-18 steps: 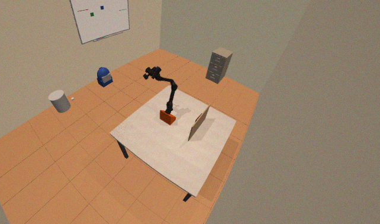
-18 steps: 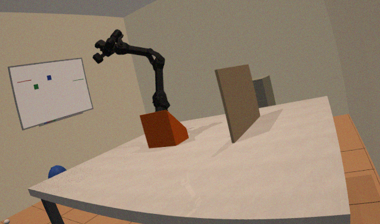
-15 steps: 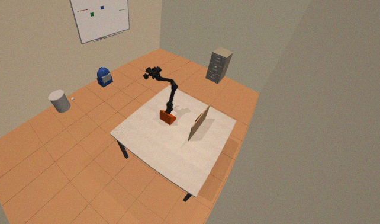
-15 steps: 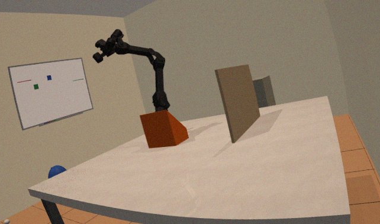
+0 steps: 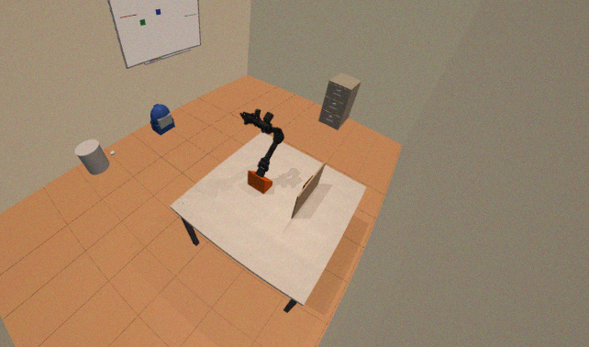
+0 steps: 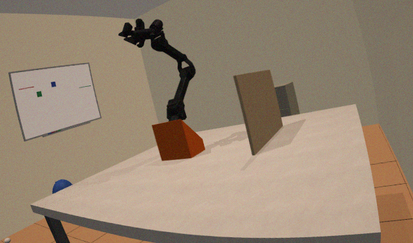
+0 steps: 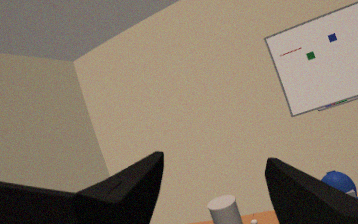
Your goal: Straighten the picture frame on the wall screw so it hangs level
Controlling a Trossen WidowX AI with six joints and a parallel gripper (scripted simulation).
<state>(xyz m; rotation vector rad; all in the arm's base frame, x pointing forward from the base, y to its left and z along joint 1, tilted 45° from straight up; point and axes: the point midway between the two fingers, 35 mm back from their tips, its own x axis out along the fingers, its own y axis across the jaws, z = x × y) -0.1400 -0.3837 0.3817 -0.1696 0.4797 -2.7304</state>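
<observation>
My gripper (image 5: 242, 116) (image 6: 122, 36) (image 7: 214, 163) is open and empty. It is high above the table and points away from the upright brown panel (image 5: 310, 193) (image 6: 258, 109). In the wrist view its two dark fingers stand apart with only the room beyond them. The picture frame (image 5: 307, 182) shows in the top view only as a thin dark edge on the panel's side toward the arm. Its tilt cannot be told. In the exterior view the panel hides it, and the wrist view does not show it. The screw is not visible.
The panel stands on the pale table (image 5: 243, 229) (image 6: 215, 193). The arm rises from an orange block (image 5: 259, 183) (image 6: 172, 141) beside it. A whiteboard (image 5: 161, 37) (image 6: 55, 106) (image 7: 320, 75) hangs on the far wall. A filing cabinet (image 5: 337, 103), a blue backpack (image 5: 161, 120) and a grey bin (image 5: 94, 158) stand on the floor.
</observation>
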